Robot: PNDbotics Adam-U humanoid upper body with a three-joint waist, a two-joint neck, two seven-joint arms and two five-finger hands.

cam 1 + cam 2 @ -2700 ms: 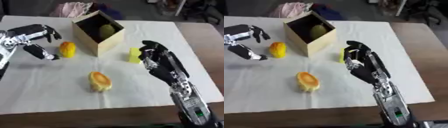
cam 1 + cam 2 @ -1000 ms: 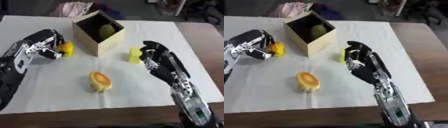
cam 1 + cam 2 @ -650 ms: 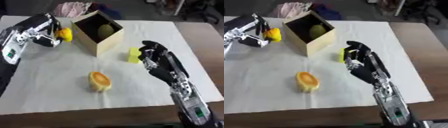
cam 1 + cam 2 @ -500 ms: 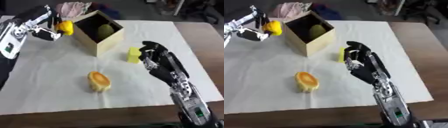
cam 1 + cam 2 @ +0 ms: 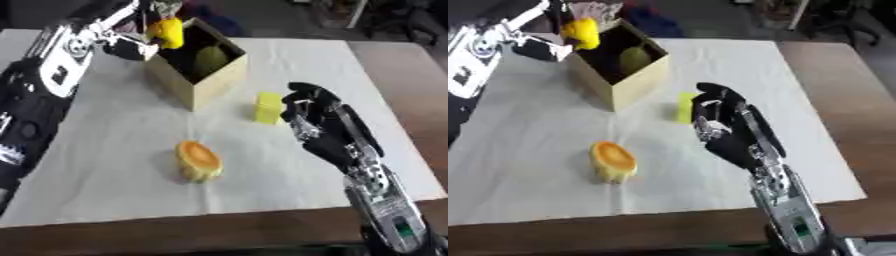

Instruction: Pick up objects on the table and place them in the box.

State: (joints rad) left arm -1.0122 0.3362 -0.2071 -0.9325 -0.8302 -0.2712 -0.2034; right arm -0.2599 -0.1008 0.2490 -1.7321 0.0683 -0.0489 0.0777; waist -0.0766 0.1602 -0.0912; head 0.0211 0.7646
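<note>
left eye view: your left hand point(image 5: 131, 42), upper left, grips a yellow rounded fruit point(image 5: 167, 32) over the open tan cardboard box point(image 5: 199, 80)'s rim.
right eye view: your right hand point(image 5: 726, 125), centre, hangs relaxed open beside a yellow block point(image 5: 686, 106).

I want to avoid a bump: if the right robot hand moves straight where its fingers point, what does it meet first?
Probably the yellow block, just beyond the right robot hand; depth is unclear.

No words, numbers or brand marks can be read anywhere. The box point(image 5: 197, 65) has plain sides with no print. Small dark marks on the white left arm point(image 5: 59, 60) are too blurred to read.
</note>
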